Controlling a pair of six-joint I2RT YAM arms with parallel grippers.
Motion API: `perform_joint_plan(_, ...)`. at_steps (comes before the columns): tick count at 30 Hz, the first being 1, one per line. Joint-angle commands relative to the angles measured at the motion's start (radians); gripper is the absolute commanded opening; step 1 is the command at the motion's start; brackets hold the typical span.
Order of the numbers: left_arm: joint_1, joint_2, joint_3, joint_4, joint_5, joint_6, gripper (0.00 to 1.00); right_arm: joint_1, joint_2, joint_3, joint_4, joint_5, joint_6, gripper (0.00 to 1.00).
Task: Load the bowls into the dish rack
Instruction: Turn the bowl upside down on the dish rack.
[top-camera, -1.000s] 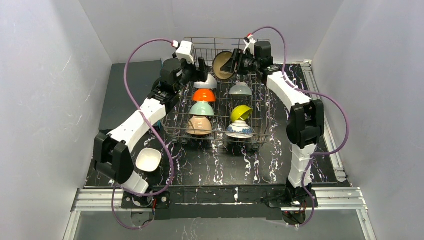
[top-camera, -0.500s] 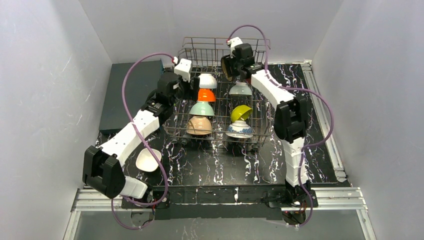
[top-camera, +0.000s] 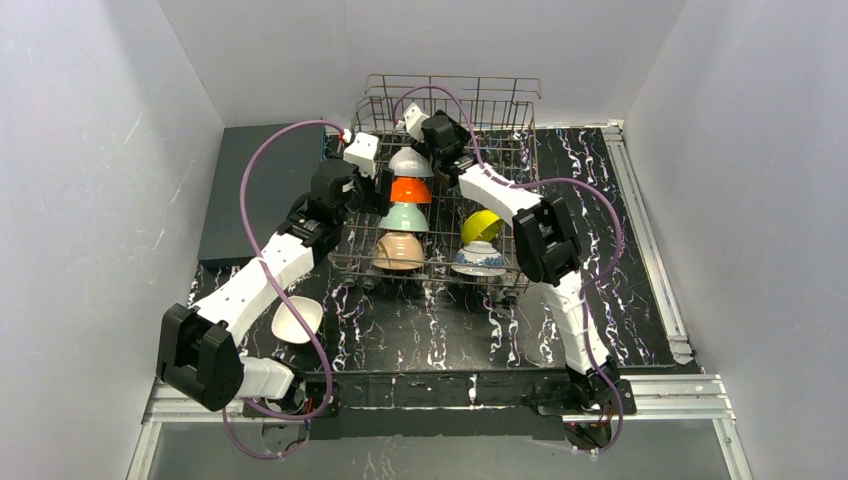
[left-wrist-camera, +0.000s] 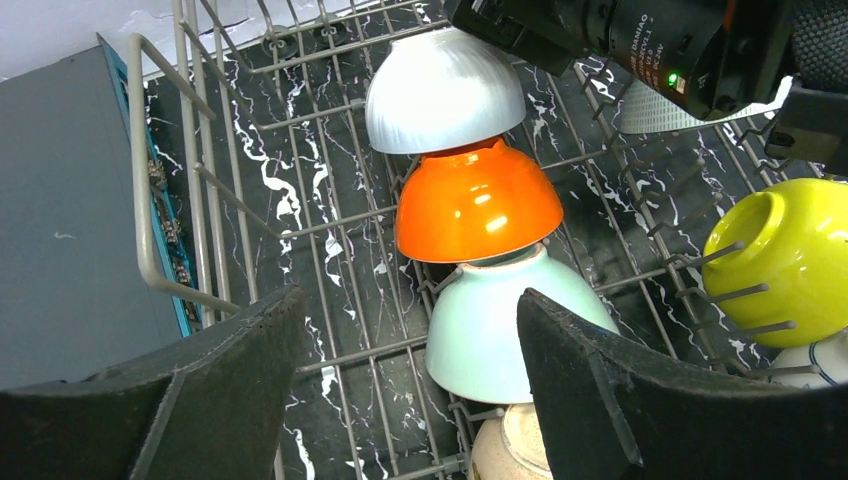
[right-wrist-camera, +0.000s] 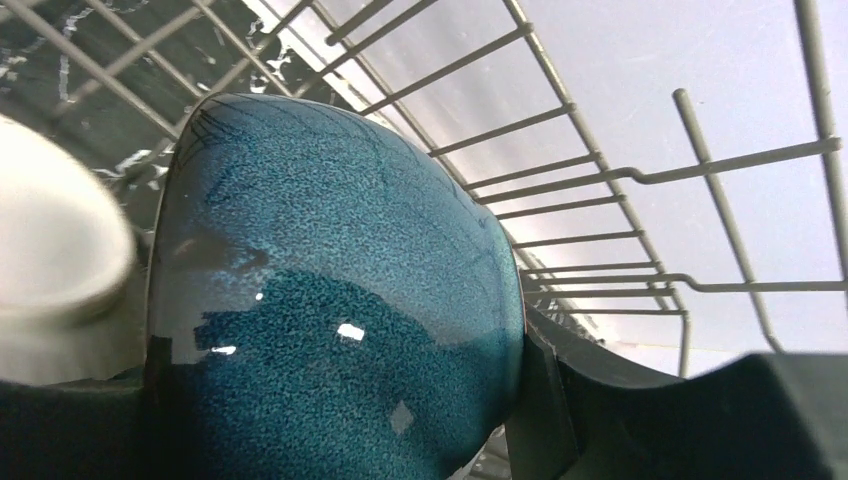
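Note:
The dish rack (top-camera: 520, 150) stands at the table's back. Its left row holds a white bowl (top-camera: 411, 163), an orange bowl (top-camera: 410, 190), a mint bowl (top-camera: 404, 217) and a peach bowl (top-camera: 398, 250). A lime-yellow bowl (top-camera: 482, 225) and a patterned bowl (top-camera: 479, 259) sit on the right. My right gripper (right-wrist-camera: 340, 420) is shut on a dark blue bowl (right-wrist-camera: 330, 300), held low at the rack's back wall beside the white bowl (right-wrist-camera: 50, 250). My left gripper (left-wrist-camera: 410, 400) hangs open above the rack's left side, with the mint bowl (left-wrist-camera: 500, 330) below it.
One more white bowl (top-camera: 297, 318) lies on the black marbled table by the left arm. A flat dark grey slab (top-camera: 255, 190) lies left of the rack. A metal rail (top-camera: 650, 250) runs along the table's right edge. The right arm crosses over the rack's right rows.
The right arm has swung left, turning the dark blue bowl at the rack's back. The left arm has drawn back and to the left a little.

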Motion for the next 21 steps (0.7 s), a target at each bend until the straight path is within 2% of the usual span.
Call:
perform_joint_plan(1, 0.002, -0.050, -0.027, 0.019, -0.034, 0.020, 0.76, -0.024, -0.024, 0.010, 0.268, 0.074, -0.180, 0.01)
perform_joint_plan(11, 0.003, -0.052, -0.034, 0.019, -0.041, 0.028, 0.76, -0.062, -0.032, 0.051, 0.276, -0.027, -0.184, 0.01)
perform_joint_plan(21, 0.003, -0.044, -0.041, 0.019, -0.033, 0.027, 0.76, -0.157, -0.028, 0.043, 0.263, -0.146, -0.204, 0.01)
